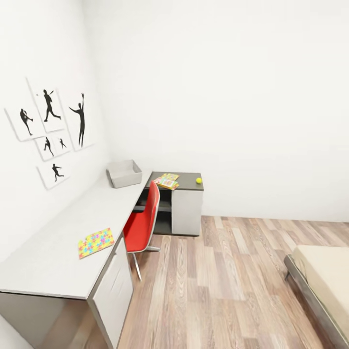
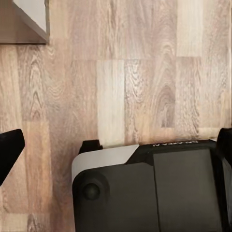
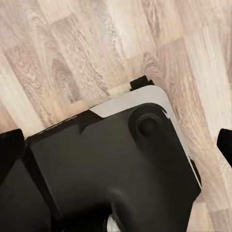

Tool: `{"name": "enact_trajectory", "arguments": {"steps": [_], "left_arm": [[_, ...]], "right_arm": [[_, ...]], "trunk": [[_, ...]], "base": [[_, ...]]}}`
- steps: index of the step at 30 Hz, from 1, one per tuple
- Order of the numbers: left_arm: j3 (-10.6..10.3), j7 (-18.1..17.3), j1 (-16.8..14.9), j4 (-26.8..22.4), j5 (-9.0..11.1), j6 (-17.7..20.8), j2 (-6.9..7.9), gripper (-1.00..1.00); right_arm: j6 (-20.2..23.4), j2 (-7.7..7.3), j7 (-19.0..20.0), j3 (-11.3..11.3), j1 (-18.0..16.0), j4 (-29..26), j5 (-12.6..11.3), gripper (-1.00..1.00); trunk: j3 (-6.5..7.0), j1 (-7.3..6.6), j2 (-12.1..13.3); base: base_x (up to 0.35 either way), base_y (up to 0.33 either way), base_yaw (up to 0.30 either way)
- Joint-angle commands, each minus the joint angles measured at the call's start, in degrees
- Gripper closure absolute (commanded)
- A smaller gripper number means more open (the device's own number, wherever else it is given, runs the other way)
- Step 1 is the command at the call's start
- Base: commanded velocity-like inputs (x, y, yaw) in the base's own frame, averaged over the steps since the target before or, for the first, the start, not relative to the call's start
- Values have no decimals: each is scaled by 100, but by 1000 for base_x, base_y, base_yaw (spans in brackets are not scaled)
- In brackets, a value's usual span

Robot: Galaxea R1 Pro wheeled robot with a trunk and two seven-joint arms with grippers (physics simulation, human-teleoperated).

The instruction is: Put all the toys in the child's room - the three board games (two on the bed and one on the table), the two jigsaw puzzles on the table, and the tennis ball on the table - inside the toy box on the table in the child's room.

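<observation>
In the head view, the light-grey toy box (image 1: 124, 173) stands at the far end of the pale table (image 1: 58, 252), against the wall. One jigsaw puzzle (image 1: 96, 242) lies flat near the table's front edge. On the dark cabinet section (image 1: 190, 177) rests a small colourful flat pile (image 1: 167, 181); I cannot tell board game from puzzle in it. The tennis ball (image 1: 198, 180) sits just right of that pile. Both wrist views look down at wood floor and my dark base. My left gripper (image 2: 116, 150) and right gripper (image 3: 116, 145) are open, with nothing between the fingers.
A red swivel chair (image 1: 143, 225) stands tucked at the desk between the two table sections. A bare corner of the cream bed (image 1: 325, 276) shows at the lower right. Wood-plank floor (image 1: 223, 281) lies open between desk and bed. Baseball-player posters (image 1: 48, 128) hang on the left wall.
</observation>
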Motion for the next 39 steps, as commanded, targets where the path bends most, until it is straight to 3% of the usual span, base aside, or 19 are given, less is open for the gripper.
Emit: {"name": "enact_trajectory", "arguments": {"steps": [1, 5, 11, 15, 22, 28, 39], "left_arm": [[-8, 9, -51, -15, -41, 37, 0, -100], [-4, -19, -232, 17, -24, -30, -1, -100], [1, -34, -290, 43, -18, -349, 23, -100], [13, -39, -296, 56, -14, -450, 42, -100], [14, -46, -299, 100, -17, -580, 53, -100], [15, -45, -299, 403, -23, -861, 52, -100], [10, -56, -299, 549, -12, -936, 60, -100]], "right_arm": [[48, 0, 3, -1, -72, -6, -51, -100], [105, -10, -20, -47, -416, -6, -52, -100], [54, 28, -41, -204, -573, -12, -50, -100], [50, 72, -68, -239, -588, -93, -44, -100], [-67, 20, -91, -265, -546, -172, -44, -100], [-160, 59, -93, -270, -533, -180, -39, -100], [-176, 15, -80, -257, -522, -182, -42, -100]], "trunk": [[-19, 3, -14], [-35, 3, -14], [-64, 3, -14], [-85, 3, -14], [-123, 3, -14], [-156, 3, -14], [-221, 3, -14]], "base": [[0, 0, -269], [0, 0, -263], [0, 0, -253], [0, 0, -247], [0, 0, -240], [0, 0, -238], [0, 0, -227]]}}
